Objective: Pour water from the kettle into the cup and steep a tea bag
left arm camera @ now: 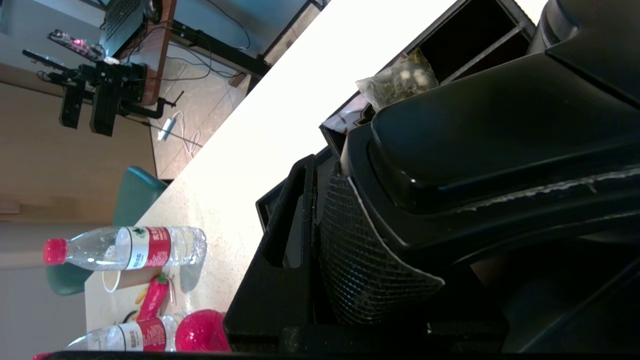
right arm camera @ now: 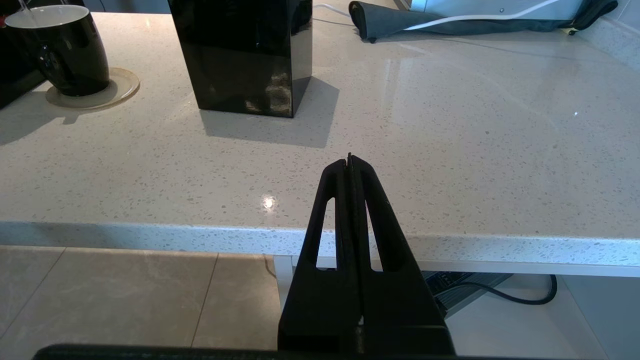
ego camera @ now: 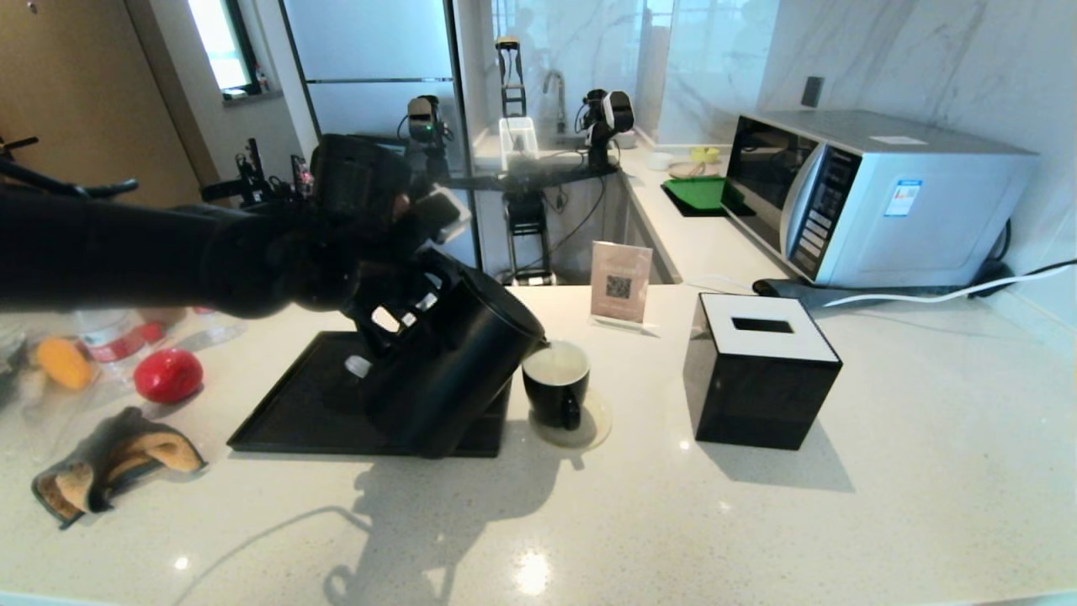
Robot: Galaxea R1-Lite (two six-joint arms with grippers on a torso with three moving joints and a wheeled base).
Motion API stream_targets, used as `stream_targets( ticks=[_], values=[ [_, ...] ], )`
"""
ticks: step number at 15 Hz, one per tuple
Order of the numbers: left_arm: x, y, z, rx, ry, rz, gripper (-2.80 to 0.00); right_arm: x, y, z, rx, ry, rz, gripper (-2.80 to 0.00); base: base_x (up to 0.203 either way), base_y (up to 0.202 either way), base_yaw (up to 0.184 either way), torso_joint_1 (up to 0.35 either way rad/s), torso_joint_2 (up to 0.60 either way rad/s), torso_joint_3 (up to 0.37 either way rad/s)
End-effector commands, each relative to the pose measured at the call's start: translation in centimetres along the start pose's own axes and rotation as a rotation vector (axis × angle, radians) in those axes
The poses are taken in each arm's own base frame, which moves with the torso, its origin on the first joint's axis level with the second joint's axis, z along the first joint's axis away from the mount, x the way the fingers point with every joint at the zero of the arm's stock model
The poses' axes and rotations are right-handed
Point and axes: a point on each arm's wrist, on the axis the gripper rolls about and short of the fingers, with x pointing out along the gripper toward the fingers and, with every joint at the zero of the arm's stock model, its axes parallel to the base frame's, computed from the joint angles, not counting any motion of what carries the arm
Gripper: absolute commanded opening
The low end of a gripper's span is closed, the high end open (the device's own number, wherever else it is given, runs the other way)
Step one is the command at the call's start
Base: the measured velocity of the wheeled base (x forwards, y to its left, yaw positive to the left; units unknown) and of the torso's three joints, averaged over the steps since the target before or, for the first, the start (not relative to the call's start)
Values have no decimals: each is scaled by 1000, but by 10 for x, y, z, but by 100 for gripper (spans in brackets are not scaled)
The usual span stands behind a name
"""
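The matte black kettle [ego camera: 458,370] is tilted to the right above the black tray [ego camera: 286,404], its spout over the rim of the cup [ego camera: 556,383]. My left gripper [ego camera: 395,324] is shut on the kettle's handle [left arm camera: 480,145]. The cup, a small black mug with a white inside, stands on a round coaster [ego camera: 589,429], and in the right wrist view the cup [right arm camera: 65,50] has a thin stream falling into it. The tea bag [left arm camera: 397,85] lies in a black box behind the kettle. My right gripper [right arm camera: 350,160] is shut and empty, off the counter's front edge.
A black tissue box [ego camera: 757,379] stands right of the cup, with a small QR sign [ego camera: 621,286] behind and a microwave [ego camera: 875,194] at the back right. On the left lie water bottles [left arm camera: 125,247], a round red object [ego camera: 168,374] and a folded cloth [ego camera: 109,471].
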Motion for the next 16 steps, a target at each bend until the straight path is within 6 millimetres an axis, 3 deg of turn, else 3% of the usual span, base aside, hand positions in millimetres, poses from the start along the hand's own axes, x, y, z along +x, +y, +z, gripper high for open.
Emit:
stream_targets(
  ticks=[1, 16],
  values=[
    [3, -1, 1, 7, 8, -3, -280, 0, 0, 0, 0, 0, 1, -280, 0, 0, 0, 0, 0, 0],
    [2, 0, 3, 39, 21, -15, -280, 0, 0, 0, 0, 0, 1, -280, 0, 0, 0, 0, 0, 0]
  ],
)
